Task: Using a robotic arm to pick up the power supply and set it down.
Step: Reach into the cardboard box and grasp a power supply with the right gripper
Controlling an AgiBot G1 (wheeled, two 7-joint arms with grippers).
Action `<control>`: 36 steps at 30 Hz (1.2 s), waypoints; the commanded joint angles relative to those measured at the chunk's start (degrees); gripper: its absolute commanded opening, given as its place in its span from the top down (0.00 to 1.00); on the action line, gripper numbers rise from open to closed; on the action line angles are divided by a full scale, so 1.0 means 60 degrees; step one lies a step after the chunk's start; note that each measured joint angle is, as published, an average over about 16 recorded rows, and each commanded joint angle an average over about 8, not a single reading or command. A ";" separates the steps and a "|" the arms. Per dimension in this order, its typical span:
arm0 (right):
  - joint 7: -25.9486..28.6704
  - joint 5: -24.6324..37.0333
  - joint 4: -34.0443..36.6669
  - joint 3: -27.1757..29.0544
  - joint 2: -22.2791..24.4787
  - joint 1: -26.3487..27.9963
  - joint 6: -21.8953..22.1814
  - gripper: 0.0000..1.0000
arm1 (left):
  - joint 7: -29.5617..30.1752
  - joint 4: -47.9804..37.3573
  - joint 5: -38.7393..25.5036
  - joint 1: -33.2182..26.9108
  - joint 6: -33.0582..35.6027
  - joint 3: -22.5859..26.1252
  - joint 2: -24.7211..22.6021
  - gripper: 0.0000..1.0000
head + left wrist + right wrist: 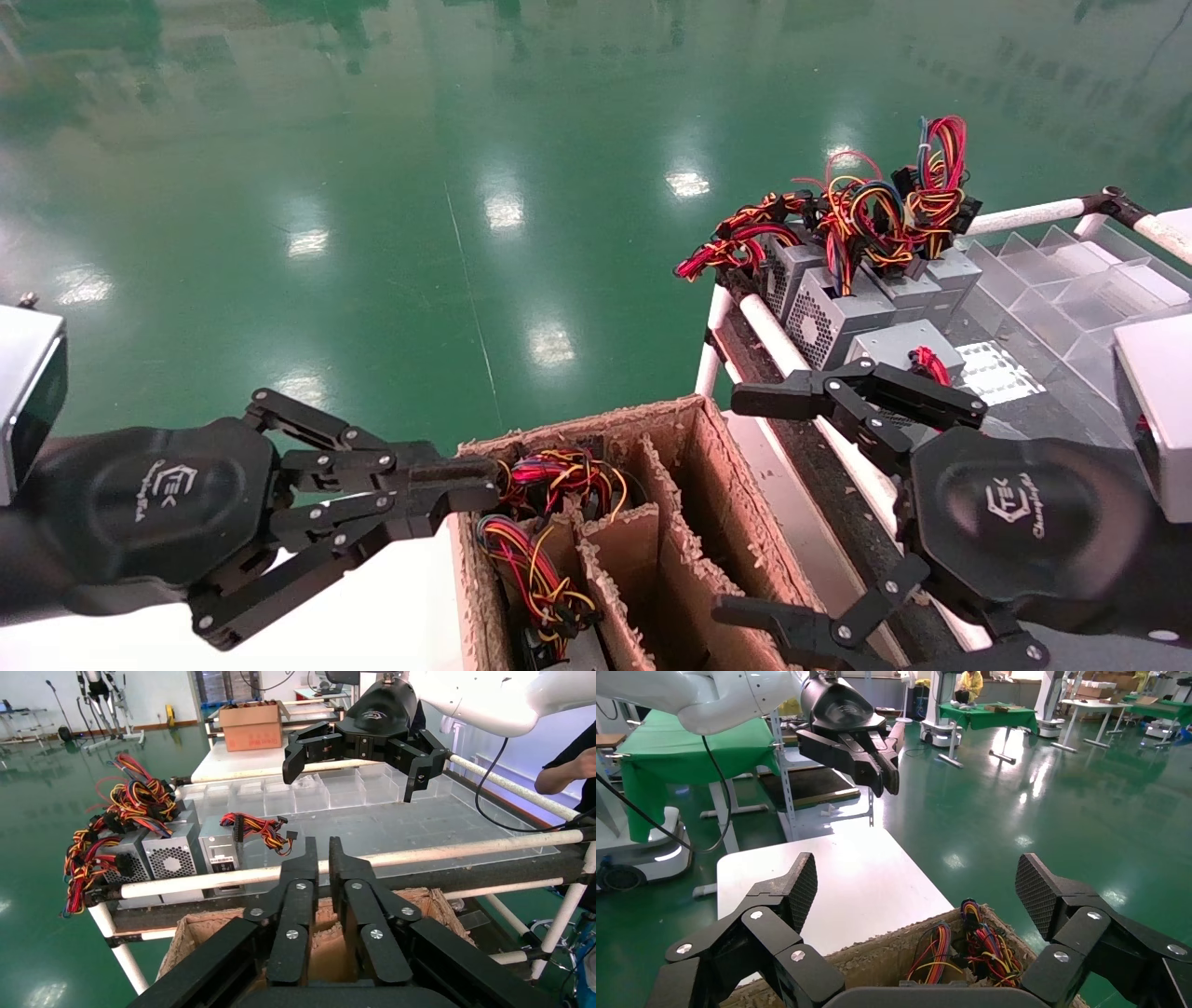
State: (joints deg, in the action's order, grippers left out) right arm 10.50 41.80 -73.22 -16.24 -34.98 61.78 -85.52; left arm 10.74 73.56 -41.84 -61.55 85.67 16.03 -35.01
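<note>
Above a partitioned cardboard box (694, 522) holding wired units, my right gripper (759, 508) hangs spread wide and empty, my left gripper (466, 485) pinched closed on nothing at the box's corner; grey power supplies (829, 312) sit on the rack (773, 340) beyond.

a factory workshop: glossy green floor (372, 186), pipe-frame rack (422, 855), green-draped worktables (989, 714) and cardboard boxes (251, 726).

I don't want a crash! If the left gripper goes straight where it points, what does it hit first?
Probably the white rail; the shut left gripper seems aimed over the cardboard box, but depth is unclear.
</note>
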 commanded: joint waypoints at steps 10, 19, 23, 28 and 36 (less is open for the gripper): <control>0.0023 0.0165 0.0128 -0.0106 -0.0180 0.0021 0.0175 0.00 | -0.0003 -0.0004 0.0001 -0.0002 0.0001 0.0003 0.0000 0.00; -0.0112 0.0977 0.0674 -0.0557 -0.0971 0.0398 0.0681 0.00 | -0.0006 -0.0009 0.0005 -0.0004 0.0001 0.0004 0.0001 0.00; -0.0154 0.1108 0.0749 -0.0596 -0.1031 0.0505 0.0740 0.00 | -0.0006 -0.0011 0.0007 -0.0003 0.0000 0.0001 0.0002 0.00; -0.0139 0.1090 0.0709 -0.0599 -0.1014 0.0455 0.0717 0.00 | -0.0007 -0.0011 0.0008 -0.0004 -0.0001 0.0004 0.0002 0.00; -0.0156 0.2105 0.0704 -0.1217 -0.1662 0.0516 0.1110 0.00 | -0.0011 -0.0017 0.0010 -0.0007 0.0001 0.0009 0.0002 0.00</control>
State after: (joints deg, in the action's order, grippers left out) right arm 9.95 54.20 -68.01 -23.72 -45.38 65.25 -79.27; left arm 10.67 73.46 -41.78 -61.60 85.67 16.09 -35.00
